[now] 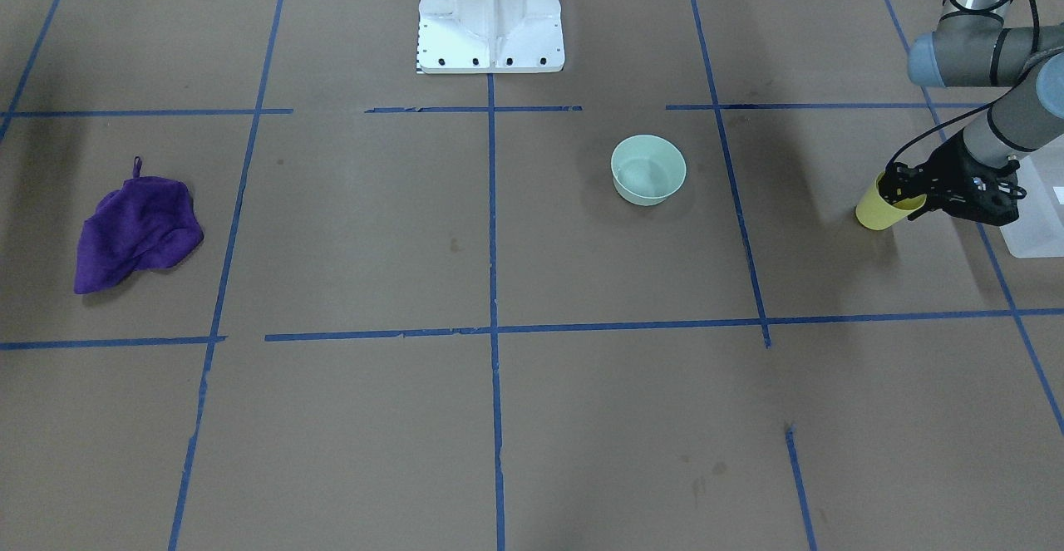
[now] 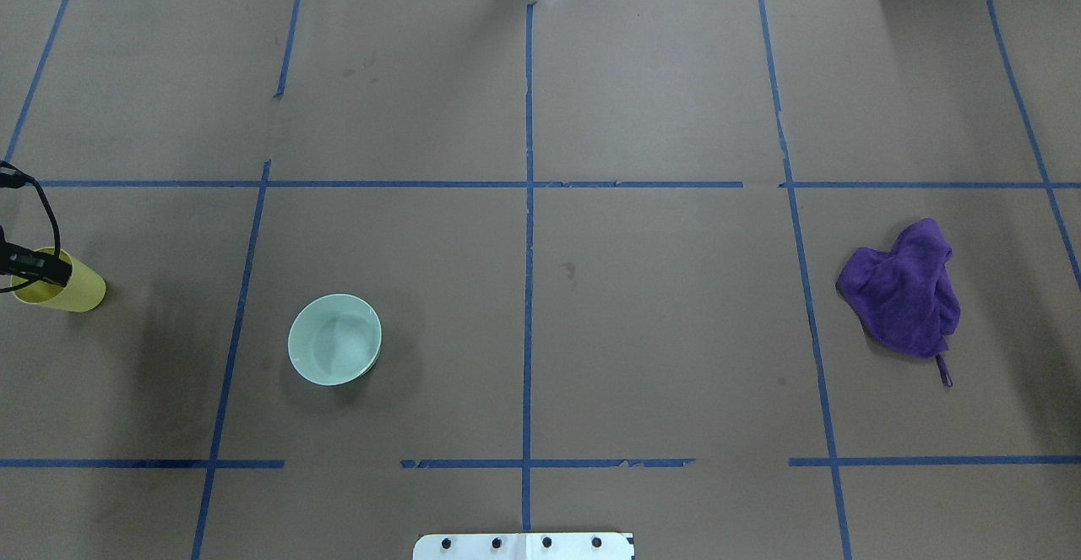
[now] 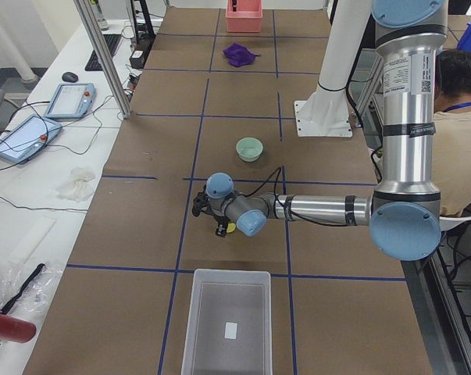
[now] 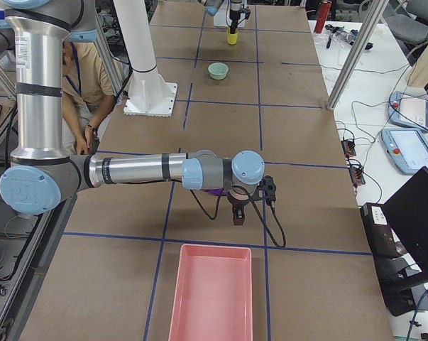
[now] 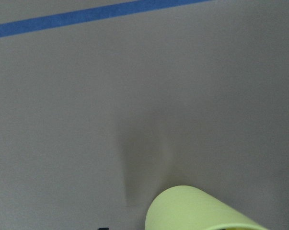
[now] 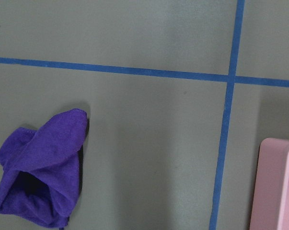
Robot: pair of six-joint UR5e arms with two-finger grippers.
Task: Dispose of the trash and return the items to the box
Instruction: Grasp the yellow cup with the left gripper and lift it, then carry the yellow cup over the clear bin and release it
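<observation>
Closing on the upright yellow cup (image 1: 877,212) at its rim, the left tool (image 1: 904,190) is hanging beside the frosted box (image 1: 1039,223); the mint bowl (image 1: 648,170) is sitting well apart. The right tool (image 4: 238,217) is gripping nothing.

Even, bright overhead light, soft shadows; the yellow cup (image 5: 197,211) blurs close up.

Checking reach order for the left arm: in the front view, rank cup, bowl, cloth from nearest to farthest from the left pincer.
From the left pincer:
1. cup: at the pincer's tips, near the view's right edge.
2. bowl: right of centre in the view.
3. cloth: far across, on the view's left side.
</observation>
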